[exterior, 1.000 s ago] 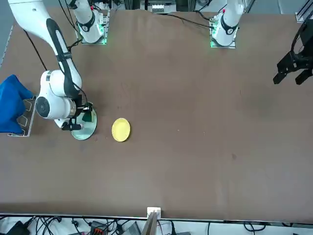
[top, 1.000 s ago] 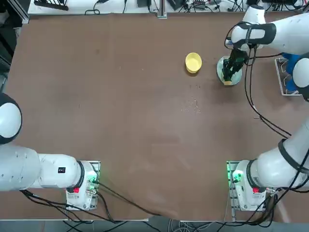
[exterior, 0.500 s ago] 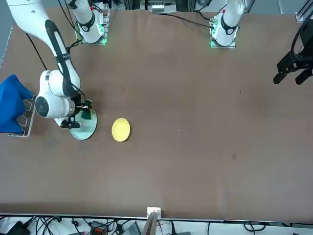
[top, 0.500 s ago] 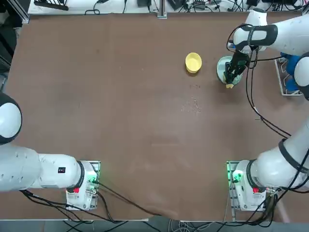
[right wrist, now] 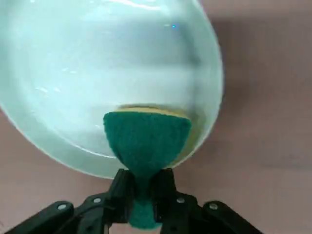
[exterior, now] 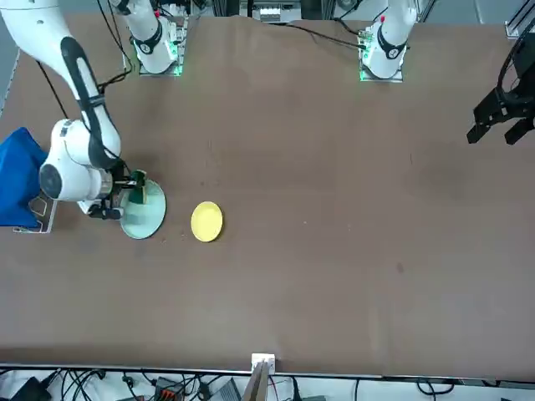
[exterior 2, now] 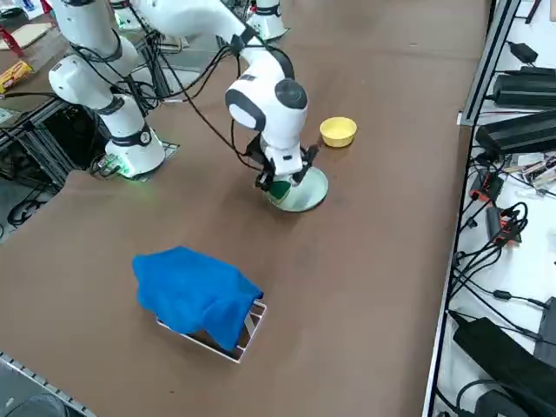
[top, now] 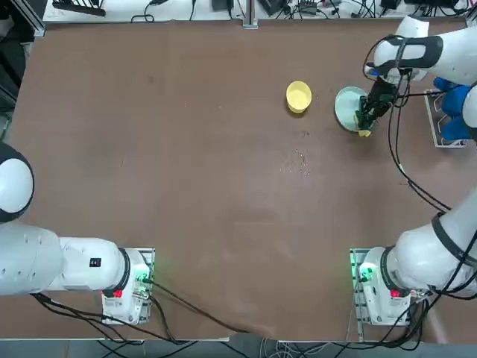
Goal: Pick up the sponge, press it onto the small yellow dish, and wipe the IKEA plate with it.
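I have the right gripper clamped hard on the sponge, jaws pinching it so tightly at the middle that the green scouring face bulges out in a fan above the fingers while the yellow foam layer shows as a thin strip along its far edge. That waist tells me how it handles: light, soft and very squashy, with a rough top that should not slip in the pads, but with so little stiffness that I expect it to fold rather than push back if I lean on it. The sponge sits on the IKEA plate, near the rim on the side towards the table's right edge, and from overhead the gripper hangs over that same side of the plate. The plate looks glossy, hard and shallow (probably light enough to skate on the brown table if I drag sideways with too much pressure), so I judge gentle strokes safer. The small yellow dish stands apart, just beside the plate on its other side, and a blue cloth lies well clear on a rack.
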